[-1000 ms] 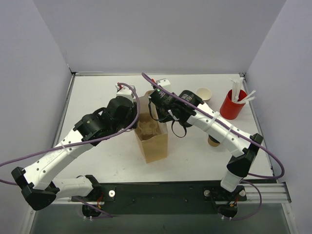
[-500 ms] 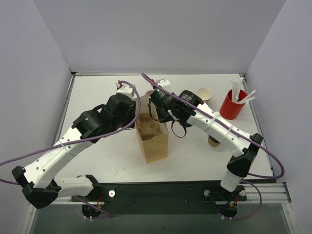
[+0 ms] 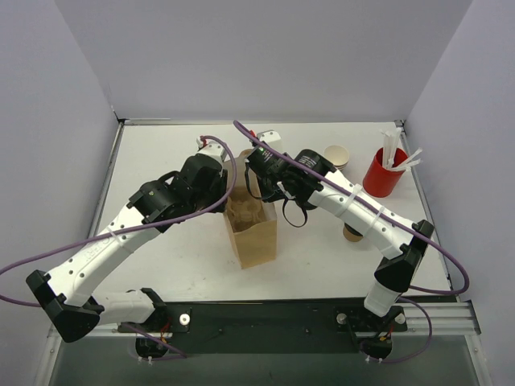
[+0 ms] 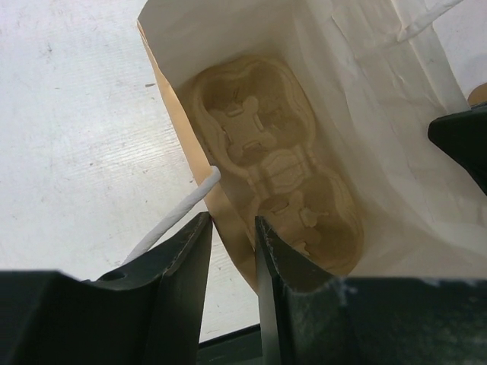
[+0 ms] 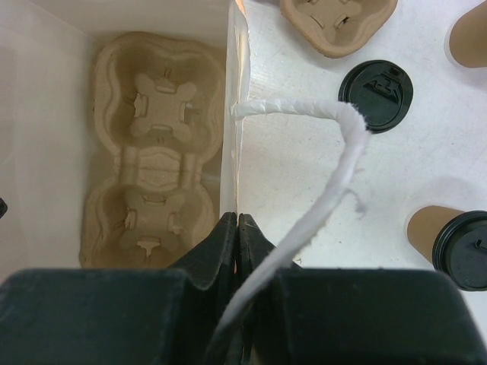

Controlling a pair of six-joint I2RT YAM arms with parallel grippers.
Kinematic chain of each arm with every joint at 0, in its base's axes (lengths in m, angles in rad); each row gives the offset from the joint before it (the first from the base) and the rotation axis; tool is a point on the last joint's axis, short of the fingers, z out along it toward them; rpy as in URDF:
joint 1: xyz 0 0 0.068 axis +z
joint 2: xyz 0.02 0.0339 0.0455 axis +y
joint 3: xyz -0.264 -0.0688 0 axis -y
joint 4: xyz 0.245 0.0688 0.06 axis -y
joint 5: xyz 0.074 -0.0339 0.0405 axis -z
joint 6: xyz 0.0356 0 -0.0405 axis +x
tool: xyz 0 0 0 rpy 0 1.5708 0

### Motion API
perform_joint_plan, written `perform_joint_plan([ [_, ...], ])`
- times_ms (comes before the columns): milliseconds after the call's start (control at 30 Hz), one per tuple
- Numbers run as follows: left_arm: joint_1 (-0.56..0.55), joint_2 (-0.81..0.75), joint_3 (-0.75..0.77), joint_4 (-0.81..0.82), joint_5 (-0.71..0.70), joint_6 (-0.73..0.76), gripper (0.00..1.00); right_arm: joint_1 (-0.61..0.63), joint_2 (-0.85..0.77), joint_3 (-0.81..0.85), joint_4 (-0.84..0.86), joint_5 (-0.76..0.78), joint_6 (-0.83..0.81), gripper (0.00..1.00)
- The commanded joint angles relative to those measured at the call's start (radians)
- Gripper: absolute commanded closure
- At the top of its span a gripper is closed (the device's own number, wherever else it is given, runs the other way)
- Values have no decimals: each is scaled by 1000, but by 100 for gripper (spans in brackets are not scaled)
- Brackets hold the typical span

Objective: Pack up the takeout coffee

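Note:
The takeout coffee (image 3: 336, 154), a small tan cup with a pale inside, stands open at the back right, apart from both grippers; its side shows in the right wrist view (image 5: 468, 34). The brown paper bag (image 3: 256, 237) stands upright mid-table with a two-cup pulp carrier (image 5: 152, 144) on its bottom. My right gripper (image 5: 237, 219) is shut on the bag's right wall (image 5: 234, 114), beside the white cord handle (image 5: 319, 175). My left gripper (image 4: 232, 220) is open and straddles the bag's left wall (image 4: 228, 228), with a gap showing on one side. From above, both grippers (image 3: 228, 190) (image 3: 259, 186) sit at the bag's mouth.
A red cup (image 3: 382, 171) full of white sticks stands at the back right. A lidded tan cup (image 5: 449, 239) and a loose black lid (image 5: 375, 85) lie right of the bag. A second pulp carrier (image 5: 338, 23) sits behind it. Grey walls close in three sides.
My left arm has edged right, toward the bag's mouth. The right arm and the bag have stayed where they were.

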Motion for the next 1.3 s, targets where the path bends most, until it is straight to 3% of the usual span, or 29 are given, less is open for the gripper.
perform_joint_plan([
  [0, 19, -46, -10, 39, 56, 5, 62, 1, -17, -15, -17, 21, 1, 100],
  [167, 44, -48, -4, 30, 73, 24, 61, 1, -19, -18, -12, 17, 1, 100],
  [500, 50, -22, -9, -21, 27, 48, 75, -15, -27, -35, -9, 22, 1, 100],
  [700, 65, -29, 7, -66, -44, 51, 100, -41, -40, -52, -3, 18, -3, 100],
  [967, 68, -32, 44, -58, -44, 64, 100, -38, -14, -21, 43, -108, -40, 99],
  [1100, 65, -25, 47, -49, -29, 50, 100, -15, 3, 13, 88, -189, -80, 73],
  [1200, 64, -19, 57, -50, -30, 44, 100, -12, -10, 10, 112, -216, -94, 59],
  [1267, 64, -14, 67, -56, -33, 38, 100, -12, -20, 5, 129, -223, -100, 56],
])
